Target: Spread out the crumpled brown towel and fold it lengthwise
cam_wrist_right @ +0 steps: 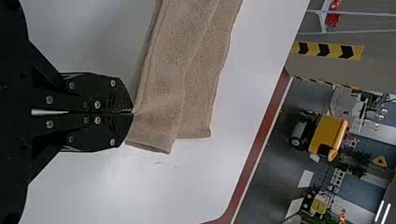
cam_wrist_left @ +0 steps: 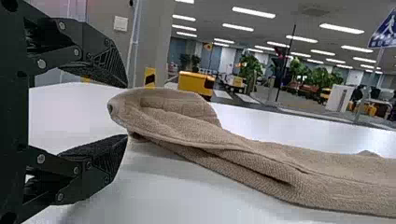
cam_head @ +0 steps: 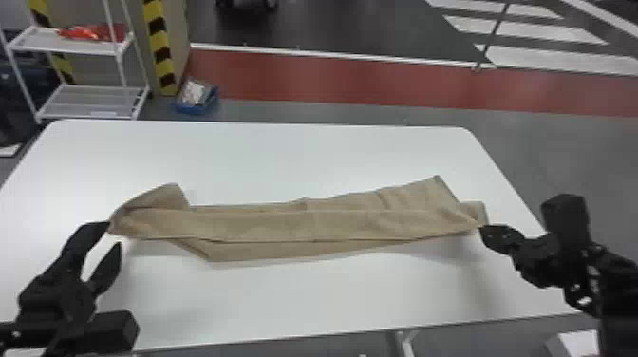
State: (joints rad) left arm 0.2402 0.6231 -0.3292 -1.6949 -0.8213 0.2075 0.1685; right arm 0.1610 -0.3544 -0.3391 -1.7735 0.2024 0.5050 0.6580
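The brown towel [cam_head: 294,228] lies as a long, narrow strip across the near half of the white table [cam_head: 304,161], running from left to right. Its layers overlap lengthwise but are offset: a lower layer extends past the upper one along the near side, and a turned-back flap rises at the left end. At the right end, a corner of the lower layer projects beyond the far part of the upper layer.

My right gripper [cam_head: 482,228] is clenched on the towel's near right corner, fingertips together on the edge of the fabric. My left gripper [cam_head: 114,233] is released, at the towel's left end. Its two fingers stand wide apart, with the rounded end of the fabric at the opening between the tips; I cannot tell whether they touch it.

Beyond the table's far left corner stands a white rack [cam_head: 76,47] carrying a red item [cam_head: 90,32]. A blue bin [cam_head: 197,107] sits on the floor to its right.
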